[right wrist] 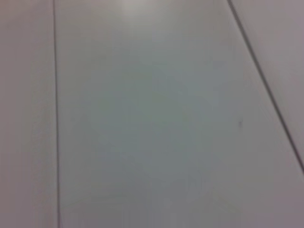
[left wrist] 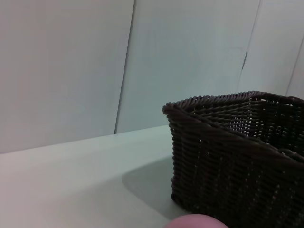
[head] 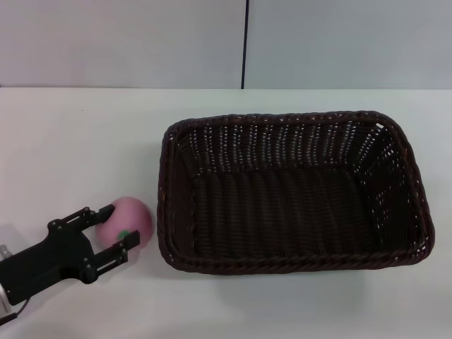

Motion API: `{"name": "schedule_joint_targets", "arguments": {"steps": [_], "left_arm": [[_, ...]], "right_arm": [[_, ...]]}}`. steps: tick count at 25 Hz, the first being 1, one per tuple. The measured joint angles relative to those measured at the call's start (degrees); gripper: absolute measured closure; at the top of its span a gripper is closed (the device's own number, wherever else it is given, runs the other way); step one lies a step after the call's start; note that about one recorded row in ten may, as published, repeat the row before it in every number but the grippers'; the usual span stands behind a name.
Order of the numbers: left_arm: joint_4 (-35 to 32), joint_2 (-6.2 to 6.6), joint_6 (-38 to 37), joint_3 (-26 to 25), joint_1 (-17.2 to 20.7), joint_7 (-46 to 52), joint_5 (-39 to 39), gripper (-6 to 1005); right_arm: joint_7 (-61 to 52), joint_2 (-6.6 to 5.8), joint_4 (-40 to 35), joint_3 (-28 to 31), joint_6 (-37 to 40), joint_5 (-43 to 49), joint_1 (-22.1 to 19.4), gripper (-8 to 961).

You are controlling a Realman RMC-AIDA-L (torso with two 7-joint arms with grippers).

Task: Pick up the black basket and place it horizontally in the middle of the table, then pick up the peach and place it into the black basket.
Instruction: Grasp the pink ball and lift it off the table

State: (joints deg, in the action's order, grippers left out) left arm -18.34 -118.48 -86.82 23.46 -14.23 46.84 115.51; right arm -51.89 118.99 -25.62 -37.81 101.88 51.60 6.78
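Basket (head: 293, 191): lay lengthwise on the white counter (head: 78, 141), its interior holding nothing. Peach (head: 127, 219): sat on the counter just left of the basket, outside it. Left tool (head: 111, 229): reached in low from the basket's left, fingers spread to either side of the peach. Right tool: out of sight.

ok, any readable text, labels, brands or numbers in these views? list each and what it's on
None readable in any view.
black basket: plain weave, no tag or label showing.
peach: only a green leaf mark, no lettering.
left tool: black body, no marking visible.
table: bare white surface, no print.
Right wrist view: blank pale panels only.
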Motion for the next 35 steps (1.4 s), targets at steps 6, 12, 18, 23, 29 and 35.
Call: {"name": "schedule_joint_targets", "arguments": {"steps": [6, 12, 18, 23, 29, 35], "left_arm": [[0.3, 0.05, -0.3, -0.3, -0.4, -1.4, -0.3, 265], [0.4, 0.08, -1.1, -1.5, 0.4, -2.6, -3.7, 537], [-0.1, 0.28, -3.1, -3.7, 0.4, -2.0, -4.9, 716], [-1.4, 0.41, -8.8, -9.2, -0.5, -1.6, -5.2, 775], [-2.7, 0.12, -18.6, -11.2, -4.2, 0.2, -6.4, 813], [0.1, -0.01, -23.4, -6.5, -9.6, 0.5, -6.8, 844]], "right_arm": [[6.8, 0.04, 8.4, 4.3, 3.4, 0.0, 1.5, 231], [7.5, -0.01, 10.5, 4.9, 3.6, -0.1, 1.4, 230], [7.6, 0.01, 10.7, 4.9, 3.3, -0.1, 1.5, 231], [7.6, 0.01, 11.2, 4.9, 3.2, 0.2, 2.0, 231], [7.8, 0.01, 13.0, 4.9, 3.1, 0.2, 3.4, 231], [9.2, 0.08, 15.1, 4.9, 3.5, 0.0, 4.6, 230]]}}
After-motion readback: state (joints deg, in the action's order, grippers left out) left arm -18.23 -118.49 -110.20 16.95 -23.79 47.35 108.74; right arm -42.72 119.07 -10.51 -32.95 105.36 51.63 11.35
